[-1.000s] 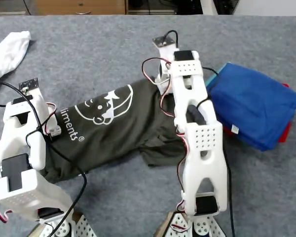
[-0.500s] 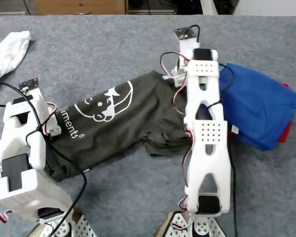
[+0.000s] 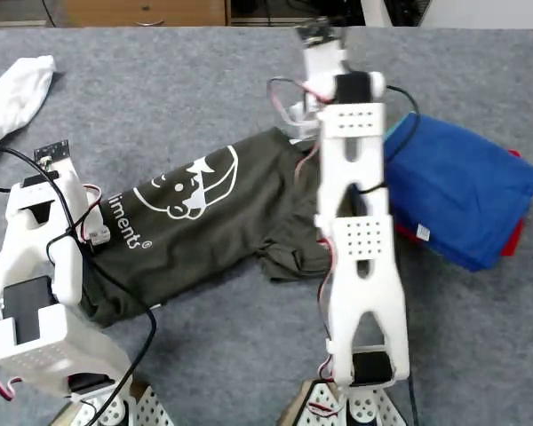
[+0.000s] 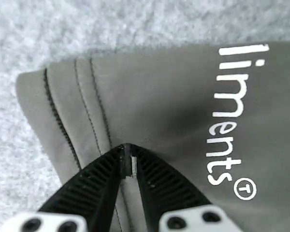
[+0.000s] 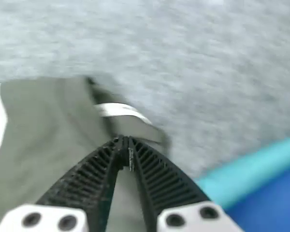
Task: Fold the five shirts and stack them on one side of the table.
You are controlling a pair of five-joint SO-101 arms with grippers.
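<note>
Status: roughly three of five done, fourth in hand. Finished pile sits at 3 o'clock on the worktop (image 3: 160, 80): blue shirt (image 3: 457, 191) folded flat on top of a red shirt (image 3: 513, 232), of which just an edge pokes out on the far side; a teal shirt is under there too. Olive shirt (image 3: 204, 222) is the one being worked. It lies in the centre on a diagonal from 8 o'clock up towards 12 o'clock, white print facing up, loosely narrowed, with a bunched flap or sleeve on its 5 o'clock side, so not a clean fold yet. Left gripper (image 4: 129, 162) has its fingers closed on the olive shirt's hem end near 8 o'clock, pressing on the cloth just inside the stitched edge. Right gripper (image 5: 124, 147) has its fingers closed at the collar end near 12 o'clock, tips raised above the fabric near the neck label (image 5: 121, 112) and moving up, not pinching the collar. So the collar end isn't held and the shirt is laid out between the arms. White shirt (image 3: 18, 89) lies crumpled at 10 o'clock, well apart from everything, untouched. I count five shirts. Left to do, by my read: finish the olive fold and put it on the blue one, then the white one. Call it over halfway
</note>
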